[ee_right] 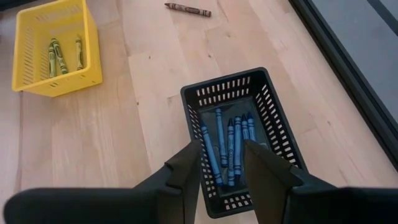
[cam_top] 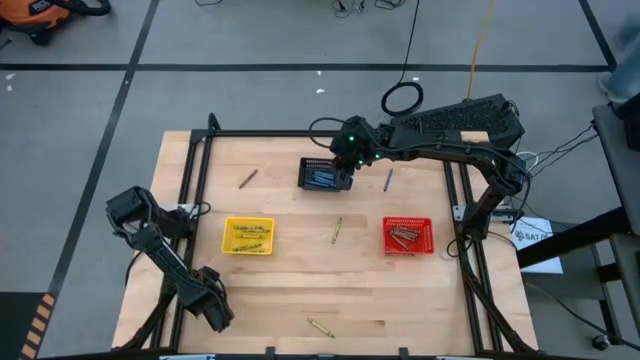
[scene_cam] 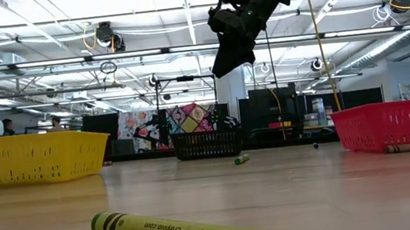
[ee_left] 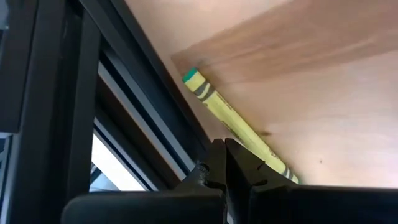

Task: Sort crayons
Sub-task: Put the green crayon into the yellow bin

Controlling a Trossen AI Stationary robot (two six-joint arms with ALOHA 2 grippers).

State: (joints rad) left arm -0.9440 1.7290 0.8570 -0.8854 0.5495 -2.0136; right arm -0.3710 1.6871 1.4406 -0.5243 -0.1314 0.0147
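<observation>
My right gripper is open and empty, held above the black basket, which holds several blue crayons. In the low view it hangs high over the table. My left gripper is shut at the table's near left corner. A yellow crayon lies flat on the wood beside it, along the frame rail; I cannot tell whether they touch. Loose crayons lie flat on the table: a brown one, a blue one, an olive one and a yellow one.
The yellow basket holds yellow-olive crayons. The red basket holds brown-red crayons. A black metal frame borders the wooden table on its left, far and right sides. Bare wood lies between the baskets and the near edge.
</observation>
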